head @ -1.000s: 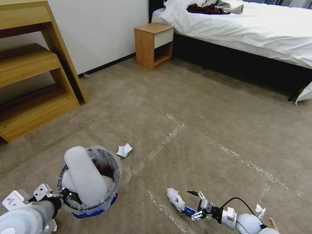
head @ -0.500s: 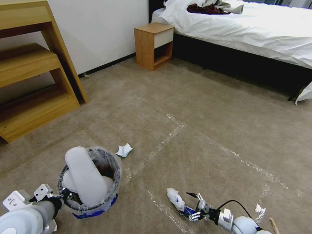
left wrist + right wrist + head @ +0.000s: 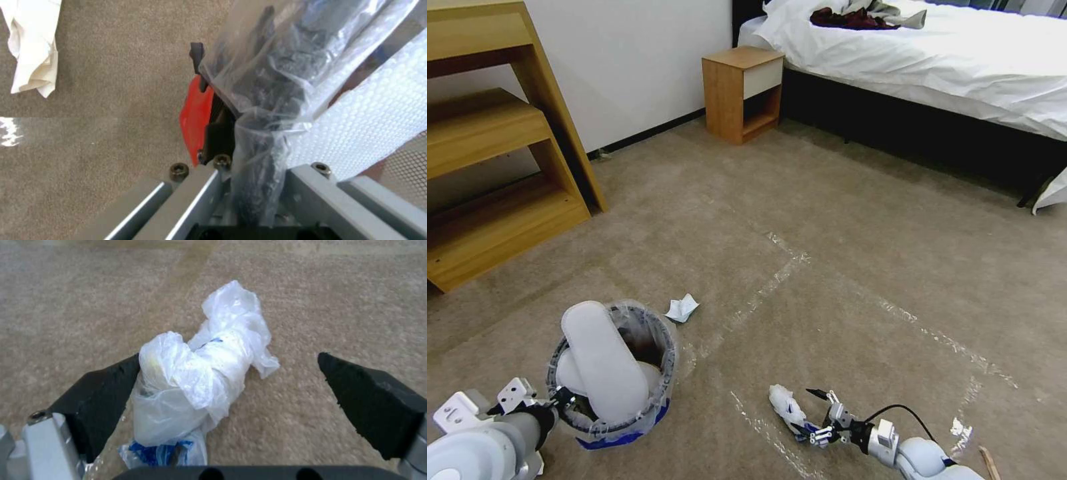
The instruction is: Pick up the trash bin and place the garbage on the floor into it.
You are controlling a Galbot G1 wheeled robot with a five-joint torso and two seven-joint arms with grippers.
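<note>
Your right gripper (image 3: 812, 413) sits low at 6 o'clock in the head view, jaws spread wide around the crumpled white plastic wad (image 3: 200, 373) on the carpet (image 3: 840, 267). One pad (image 3: 102, 396) touches the wad; the other stands clear of it. Your left gripper (image 3: 564, 400), at 8 o'clock, is clamped on the trash bin (image 3: 664, 373) rim, pinching the dark wall and clear liner (image 3: 267, 83). A white slipper (image 3: 604, 363) stands tilted inside the bin. Crumpled tissue (image 3: 682, 308) lies on the carpet just beyond the bin, at its 1 o'clock.
</note>
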